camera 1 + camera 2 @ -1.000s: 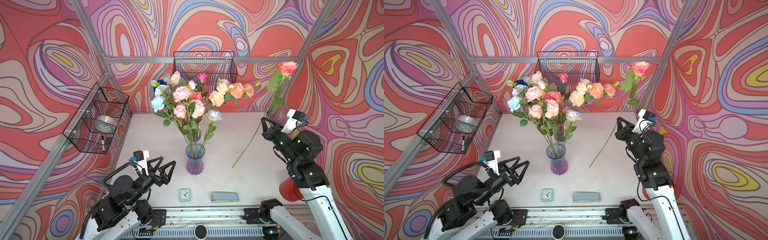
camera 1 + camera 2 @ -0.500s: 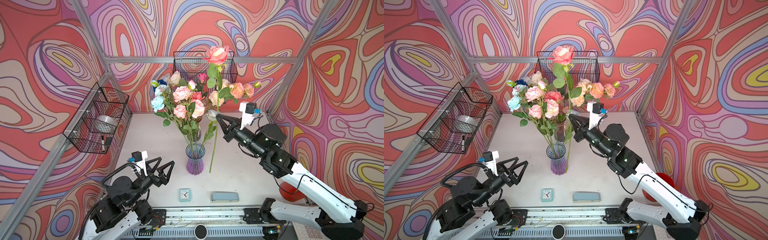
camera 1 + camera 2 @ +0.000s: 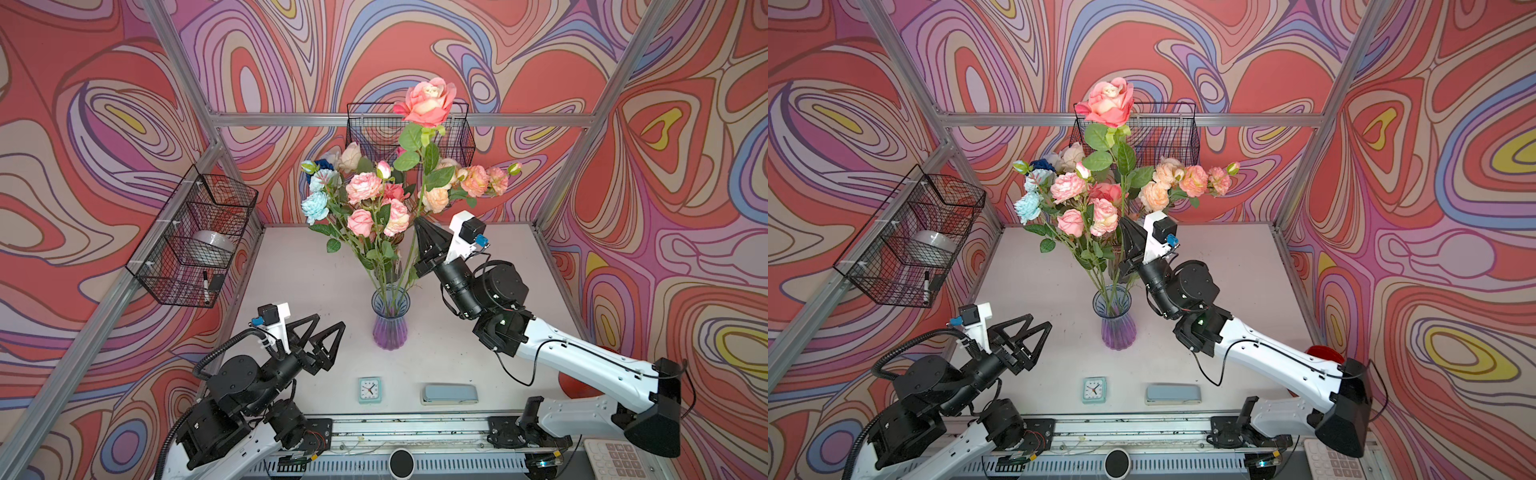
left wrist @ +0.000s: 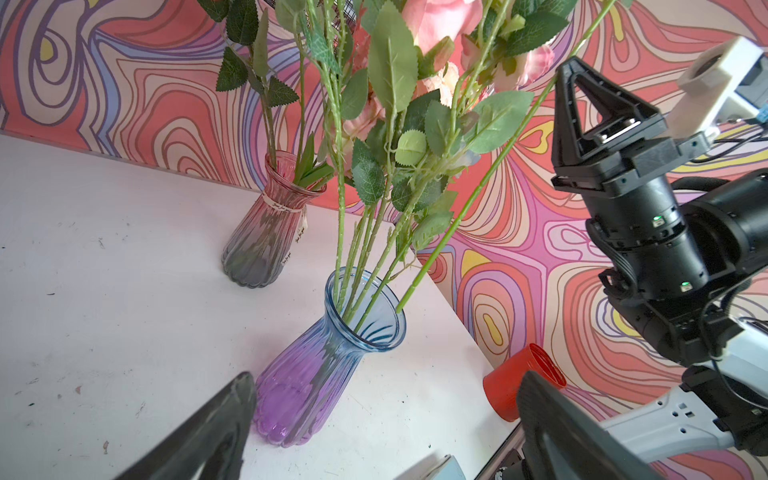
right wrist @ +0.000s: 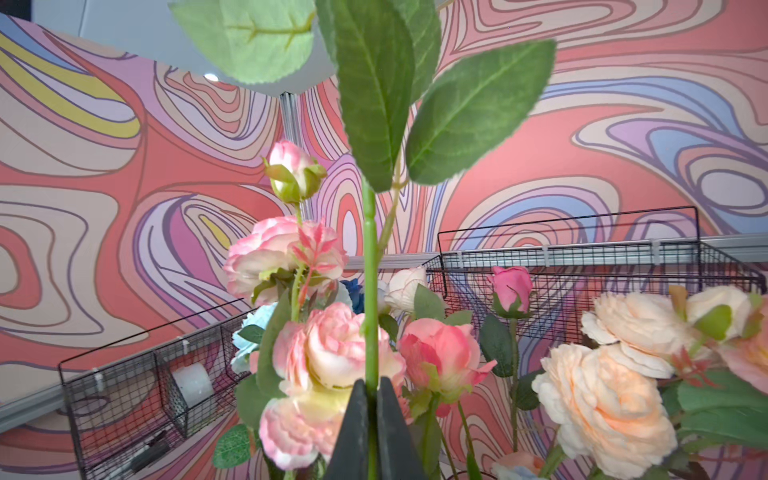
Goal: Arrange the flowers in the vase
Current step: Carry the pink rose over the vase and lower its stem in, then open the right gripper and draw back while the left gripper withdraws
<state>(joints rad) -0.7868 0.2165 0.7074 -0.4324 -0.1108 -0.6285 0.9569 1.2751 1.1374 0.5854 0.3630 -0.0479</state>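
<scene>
— One big change, then?
— Yes: swung the rose (image 3: 428, 102) in from far out on the right, across to the vase (image 3: 390, 320); now stands near upright above it, with its head higher than all the rest
— Held how?
— Pinched in the right gripper (image 3: 417, 224), shut hard on the stem (image 4: 476, 195) partway up, below the leaves
— Tip in yet?
— Hard to call; from the left wrist, sits right at the rim on the side toward the right arm, either just inside or just outside
— Meaning for the task?
— Likely near the end for this one: wants a nudge toward the mouth if outside, then lowering, then letting go
— And the left gripper (image 3: 330, 322)?
— Spread as wide as can be, holding nothing, hovering well up, left of the vase
— Rest of the flowers (image 3: 374, 199)?
— Mostly standing in the vase already, heads fanned out above; a few stems in a second vase (image 4: 266, 237) just behind
— Anything in the way?
— Only that crowd of stems and leaves filling the mouth; could catch the tip or get shoved aside, and might also tip the vase if pressed on the rim
— Elsewhere on the table (image 3: 299, 291)?
— Clock (image 3: 369, 390) and case (image 3: 449, 393) near the front edge, well apart from the vase; red cup (image 4: 503, 386) at the right edge behind the arm; baskets (image 3: 195, 237) up on the walls; not blocking anything
</scene>
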